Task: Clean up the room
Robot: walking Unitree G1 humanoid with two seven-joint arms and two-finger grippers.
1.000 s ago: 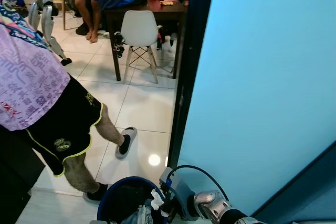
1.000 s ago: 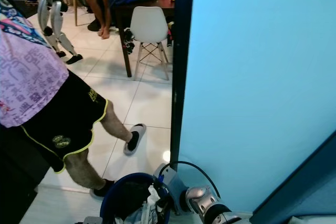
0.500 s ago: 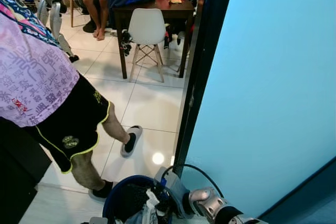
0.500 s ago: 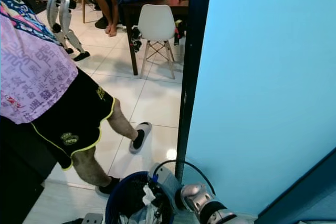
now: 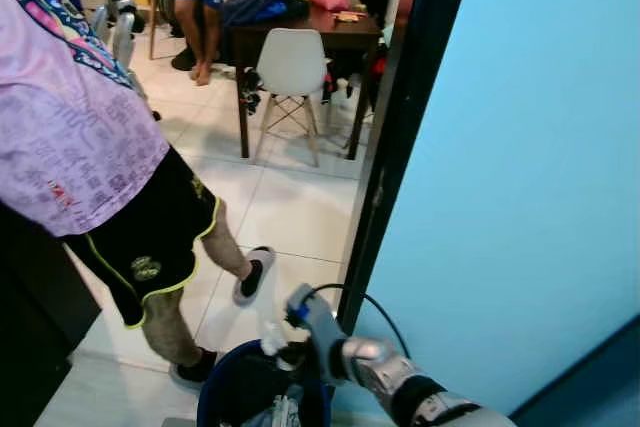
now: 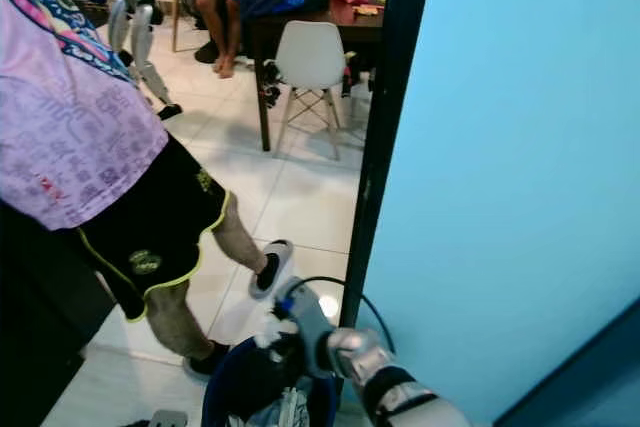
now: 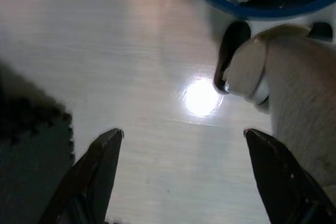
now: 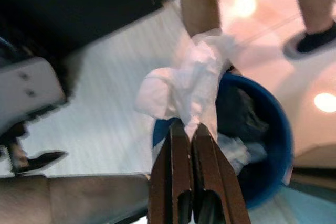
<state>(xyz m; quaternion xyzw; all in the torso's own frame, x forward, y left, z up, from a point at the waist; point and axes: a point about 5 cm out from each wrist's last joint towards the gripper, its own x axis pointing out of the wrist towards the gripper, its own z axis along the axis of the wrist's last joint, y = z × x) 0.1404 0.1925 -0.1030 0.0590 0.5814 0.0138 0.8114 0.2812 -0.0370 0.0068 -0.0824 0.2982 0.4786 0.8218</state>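
Right wrist view: a crumpled white tissue (image 8: 185,90) is pinched by the right gripper (image 8: 190,132) above the blue bin (image 8: 273,150). A person's legs (image 5: 165,307) are stood just beside it. The left gripper (image 7: 184,140) is held spread over floor (image 7: 157,51).

Person in black shorts (image 5: 150,247), white chair (image 5: 292,65), dark table (image 5: 340,37), blue wall (image 5: 520,177)

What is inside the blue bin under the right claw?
The blue bin holds dark material and crumpled white scraps. Its bottom is hidden by them. The right claw holds a white tissue above its rim.
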